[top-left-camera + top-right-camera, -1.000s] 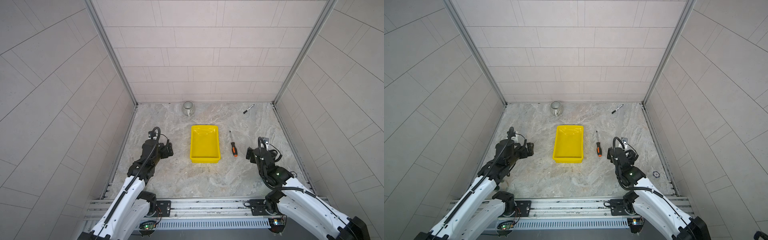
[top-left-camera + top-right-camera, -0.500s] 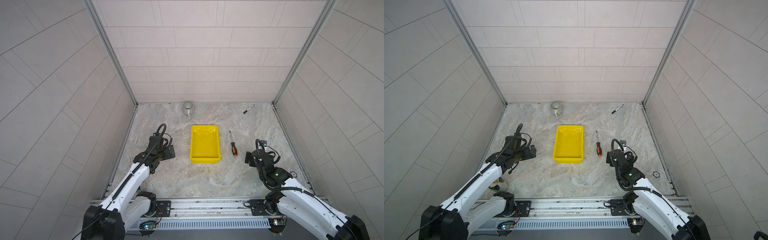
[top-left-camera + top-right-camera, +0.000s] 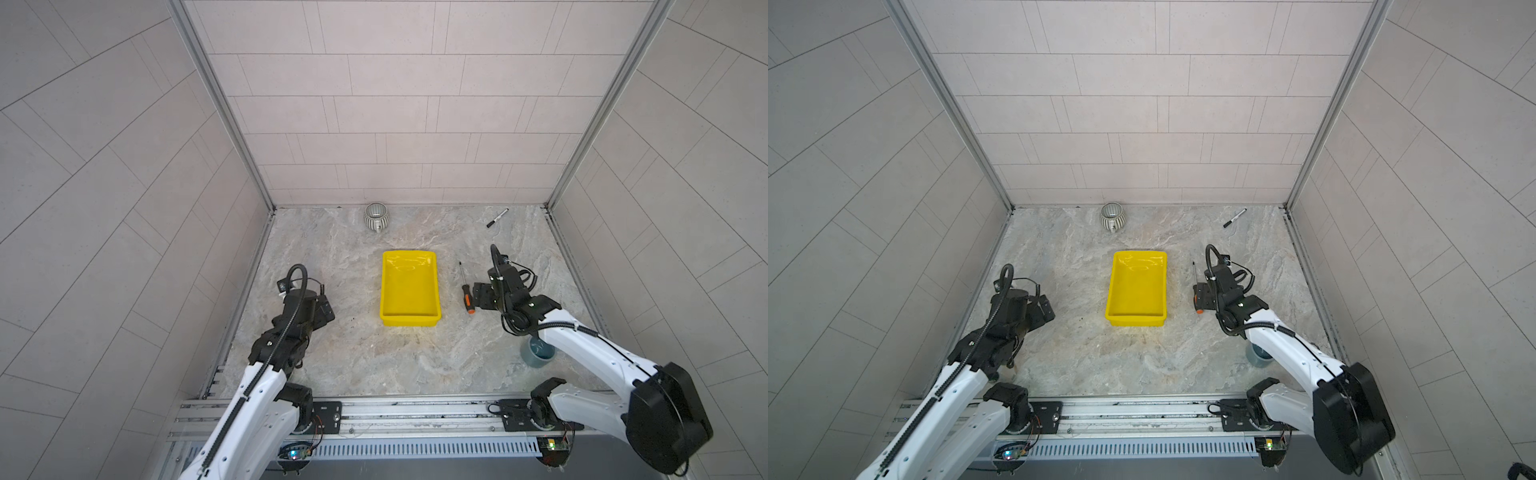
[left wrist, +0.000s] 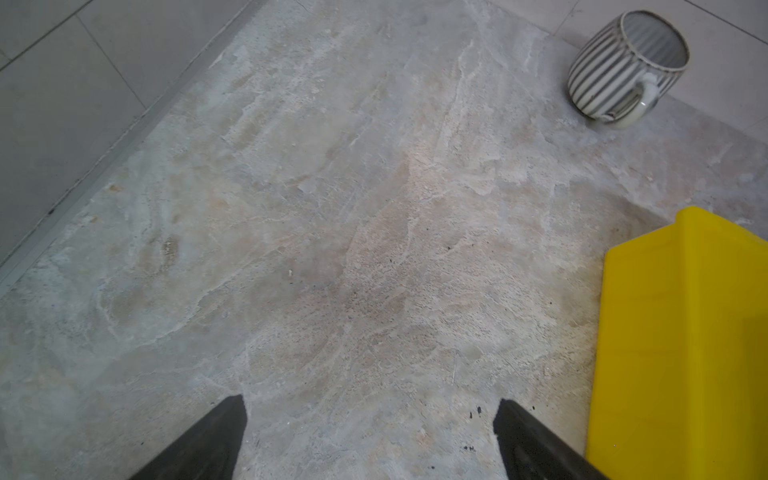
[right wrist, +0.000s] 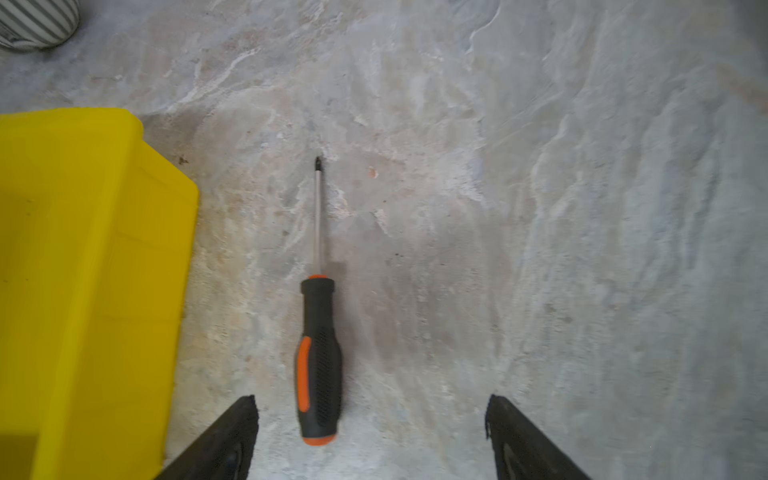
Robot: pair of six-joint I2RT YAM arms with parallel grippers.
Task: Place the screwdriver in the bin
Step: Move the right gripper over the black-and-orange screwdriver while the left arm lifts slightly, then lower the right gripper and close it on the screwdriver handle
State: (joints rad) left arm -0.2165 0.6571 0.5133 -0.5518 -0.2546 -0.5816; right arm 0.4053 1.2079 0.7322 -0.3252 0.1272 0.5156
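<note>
Two black fingers (image 5: 224, 444) of the right gripper (image 5: 370, 401) are held wide apart, and nothing is clamped between them. The slim screwdriver with the black-and-orange handle and thin metal shaft (image 5: 318, 332) is laid flat on the mottled grey-beige stone-patterned table (image 5: 540, 249), outside the bin. Its orange butt end is set in the gap between these fingers, nearer to the finger on the bin's side, and is touched by neither. Its shaft is pointed straight away from the fingertips. The shallow rectangular bright yellow plastic bin (image 5: 83, 249) is found just beyond that same finger, beside the screwdriver and apart from it. The fingers (image 4: 208, 444) of the left gripper (image 4: 370, 399) are likewise parted over bare table, nothing being gripped, with a corner of the bin just outside one of them. Well ahead of those fingers, a striped grey-and-white ceramic mug (image 4: 627, 62) is stood upright by the back wall. In a top view, a small black-and-white marker pen (image 3: 497, 218) is shown far beyond the right fingers, and a blue-grey cup (image 3: 536, 353) is partly covered by the right arm behind them.
</note>
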